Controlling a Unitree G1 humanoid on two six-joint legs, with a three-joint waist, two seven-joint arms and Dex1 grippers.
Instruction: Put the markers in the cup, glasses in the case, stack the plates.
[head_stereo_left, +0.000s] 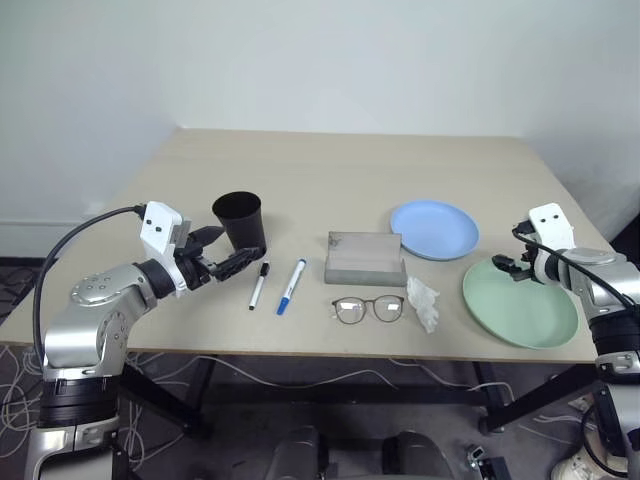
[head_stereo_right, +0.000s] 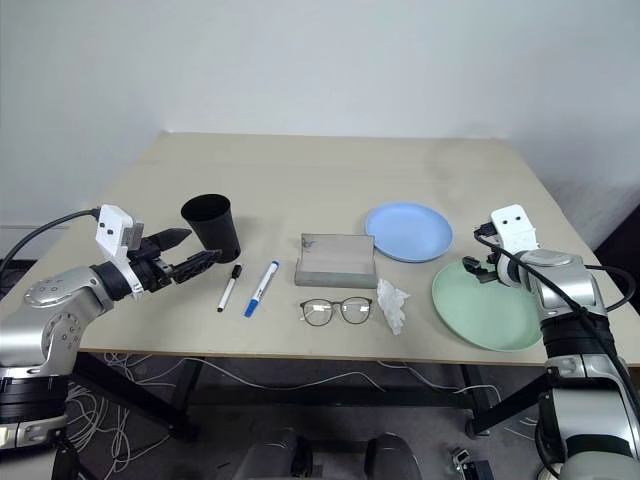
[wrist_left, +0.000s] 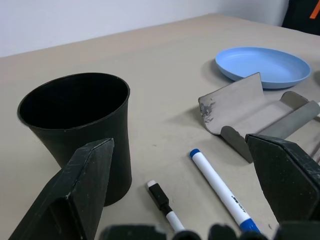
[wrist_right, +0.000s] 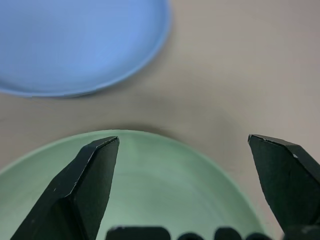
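Left gripper (head_stereo_left: 232, 253), fingers wide and empty, hangs beside the cup (head_stereo_left: 240, 222) near both markers (head_stereo_left: 259, 284); right gripper (head_stereo_left: 507, 266), also wide, hovers over the green plate (head_stereo_left: 520, 310), likely to grip its rim

Black tapered plastic cup (wrist_left: 82, 130): matt, smooth. Light-blue round plastic plate (head_stereo_left: 434, 229) & light-green round plastic plate (head_stereo_left: 518, 303): smooth, slight sheen. Grey rectangular case (head_stereo_left: 365, 258): matt, cloth-like; beige tabletop (head_stereo_left: 330, 170): matt, smooth.
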